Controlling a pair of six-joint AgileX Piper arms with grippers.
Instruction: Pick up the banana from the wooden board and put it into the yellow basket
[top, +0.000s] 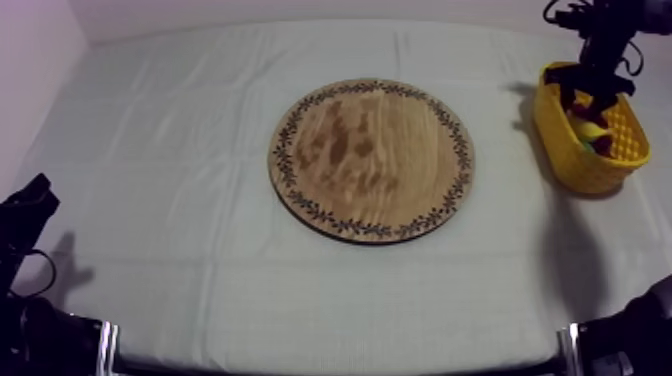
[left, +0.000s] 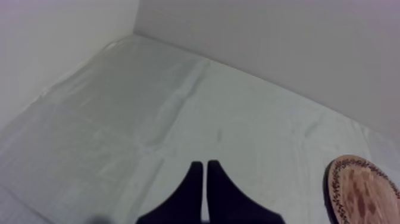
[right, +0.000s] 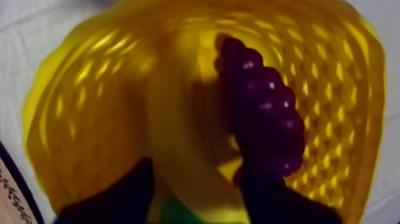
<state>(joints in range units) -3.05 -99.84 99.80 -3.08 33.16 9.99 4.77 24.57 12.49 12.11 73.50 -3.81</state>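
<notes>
The round wooden board (top: 370, 160) lies bare in the middle of the table. At the far right stands the yellow basket (top: 560, 140), and my right gripper (top: 590, 105) reaches down into it. Inside the basket (right: 89, 119) the banana (right: 190, 137) sits between my right gripper's (right: 193, 179) two fingers, which are open. A yellow patch in the basket in the top view is the banana (top: 592, 130). My left gripper (left: 204, 164) rests low at the left over bare cloth, its fingers together as a narrow wedge.
A bunch of dark purple grapes (right: 262, 101) lies in the basket right beside the banana, and something green (right: 175, 213) shows under it. The board's patterned rim (left: 363, 190) is off to the side of my left gripper. Walls border the table's far and left edges.
</notes>
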